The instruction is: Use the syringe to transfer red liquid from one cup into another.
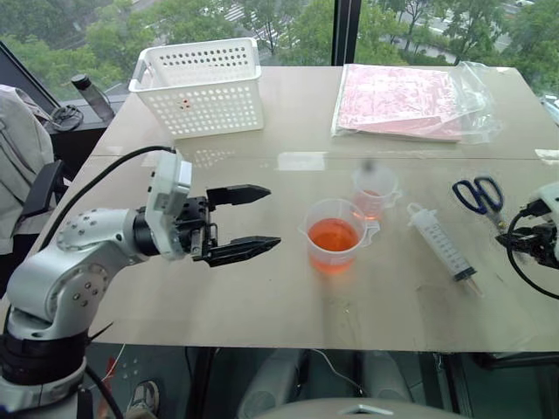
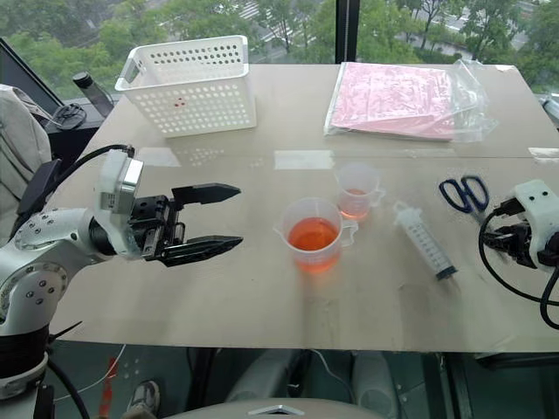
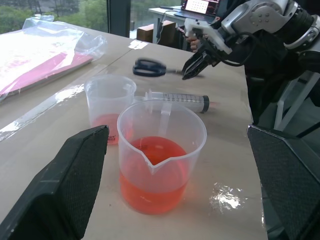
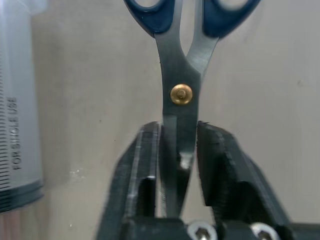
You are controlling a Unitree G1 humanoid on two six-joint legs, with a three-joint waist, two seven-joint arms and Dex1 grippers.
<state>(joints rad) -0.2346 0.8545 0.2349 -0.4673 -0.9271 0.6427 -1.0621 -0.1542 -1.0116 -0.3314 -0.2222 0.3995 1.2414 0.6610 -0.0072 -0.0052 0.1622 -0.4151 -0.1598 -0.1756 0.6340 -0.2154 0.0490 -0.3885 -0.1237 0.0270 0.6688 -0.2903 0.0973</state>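
progress: not begun, small cup (image 1: 374, 194) holding some red liquid | syringe (image 1: 441, 242) flat on counter (image 1: 262, 305) beside beaker (image 1: 334, 236) | left end effector (image 1: 244, 223) spread empty | right end effector (image 4: 179, 150) straddling scissors (image 4: 182, 75) blades, grip unclear

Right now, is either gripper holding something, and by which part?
The left gripper holds nothing, jaws open. The blades of the scissors sit inside the right gripper, just beyond the pivot; a firm grip cannot be told.

The pale desk (image 1: 262, 297) carries a white basket (image 1: 201, 85) at its far left, a bagged pink sheet (image 1: 406, 100) far right, two cups, large (image 1: 334, 236) and small (image 1: 374, 192), mid-desk, then a syringe (image 1: 443, 242) and scissors (image 1: 479, 195) toward the right edge.
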